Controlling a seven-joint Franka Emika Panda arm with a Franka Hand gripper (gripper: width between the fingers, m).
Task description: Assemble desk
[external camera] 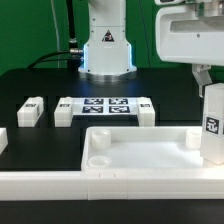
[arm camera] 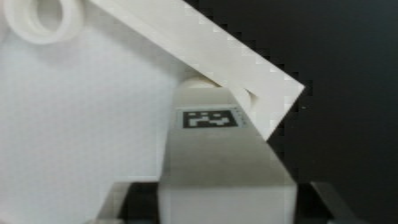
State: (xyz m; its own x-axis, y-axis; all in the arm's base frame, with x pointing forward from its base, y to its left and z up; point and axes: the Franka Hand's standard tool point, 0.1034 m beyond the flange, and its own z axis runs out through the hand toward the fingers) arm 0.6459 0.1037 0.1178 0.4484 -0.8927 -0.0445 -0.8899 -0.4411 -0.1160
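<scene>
Nearest in the exterior view, a long low white rail (external camera: 60,186) runs along the front of the black worktop (external camera: 40,82). Just behind it the desk slab (external camera: 140,160) lies flat, raised rim and round corner sockets (external camera: 100,139) facing up. Its long axis runs from the exterior view's left to its right.

At the slab's right end the gripper (external camera: 207,80) hangs from above, pinching a square leg (external camera: 212,122) by its upper part. The wrist view shows dark pads pressed against two opposite faces of the leg. The leg stands upright, long axis vertical, with a tagged face turned toward the exterior camera. Its lower end is in the socket at the slab's right-hand corner.

The wrist view suggests the risk. The leg's far end sits at the slab's angled corner edge, and a corner socket shows right under it. The leg already stands in the socket to be screwed in, but could tilt in the pinch or shove the unclamped slab. A slight lean would also jam it in the socket.

Further back, loose legs (external camera: 30,111) lie on their sides near the marker board (external camera: 105,107). Beyond them is the arm's base (external camera: 107,52).
</scene>
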